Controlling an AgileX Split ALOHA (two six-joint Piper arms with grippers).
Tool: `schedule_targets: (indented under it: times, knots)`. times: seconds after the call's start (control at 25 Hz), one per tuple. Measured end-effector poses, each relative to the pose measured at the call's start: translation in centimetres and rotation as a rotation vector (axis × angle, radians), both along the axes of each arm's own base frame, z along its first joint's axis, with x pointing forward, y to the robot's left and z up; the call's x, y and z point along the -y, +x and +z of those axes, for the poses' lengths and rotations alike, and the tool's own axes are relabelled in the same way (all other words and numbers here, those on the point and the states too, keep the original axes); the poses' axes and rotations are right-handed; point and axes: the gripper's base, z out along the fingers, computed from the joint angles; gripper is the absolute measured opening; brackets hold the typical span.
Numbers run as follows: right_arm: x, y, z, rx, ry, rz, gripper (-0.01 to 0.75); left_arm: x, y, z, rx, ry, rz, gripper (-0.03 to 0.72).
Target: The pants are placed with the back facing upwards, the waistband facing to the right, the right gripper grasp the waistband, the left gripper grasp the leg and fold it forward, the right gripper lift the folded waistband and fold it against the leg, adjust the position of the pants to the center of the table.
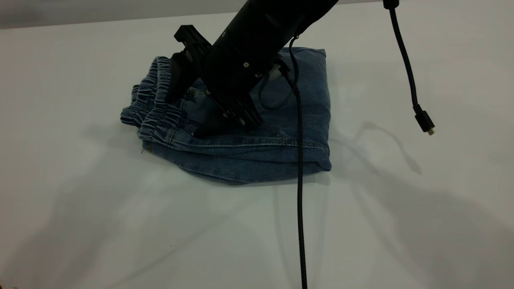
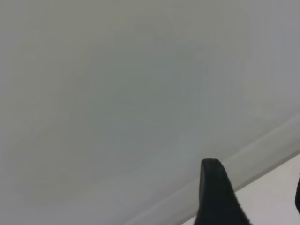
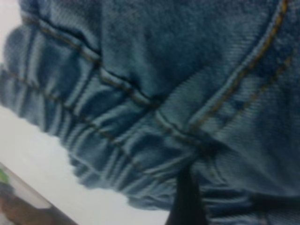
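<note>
**A:** Where are the pants?

**B:** Folded into a squat bundle on the white surface, a little toward 12 o'clock from the middle of the exterior view. The ruffled waistband is on the bundle's 9 o'clock side. The smooth folded edge is at 3 o'clock. A stitched seam runs along the 6 o'clock side, with a thicker layer of denim showing beneath it.

**A:** And the right claw?

**B:** Its arm comes in from about 1 o'clock and slants down onto the bundle. The claw is released: the jaws stand spread. One tip is on the waistband gathers and the other is on the flat denim just toward 5 o'clock from it. Denim shows between them and nothing is pinched. The right wrist view is filled with blue cloth, orange stitching and the elastic ruffles, with one dark finger against them.

**A:** The left claw?

**B:** It shows only in its own wrist view, over bare surface and away from the pants. One black finger is plain and a dark sliver sits at the picture's edge. With that wide gap between them, it looks released and empty.

**A:** Anything else?

**B:** A braided cable drops from the right arm across the denim toward 6 o'clock. At 2 o'clock a loose cable hangs, ending in a plug.
</note>
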Motion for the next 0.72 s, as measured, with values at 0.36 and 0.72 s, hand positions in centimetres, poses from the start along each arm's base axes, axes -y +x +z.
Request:
schedule_targets:
  times: [0.36, 0.72]
  knots:
    - [0.9, -1.6, -0.6, -0.031, -0.115, 0.242, 0.454, -0.3, -0.5, 0.6, 0.017, -0.009, 0.0, 0.372]
    - [2.0, -2.6, -0.5, -0.041, -0.222, 0.426, 0.444, -0.4, -0.7, 0.8, 0.026, -0.013, -0.001, 0.372]
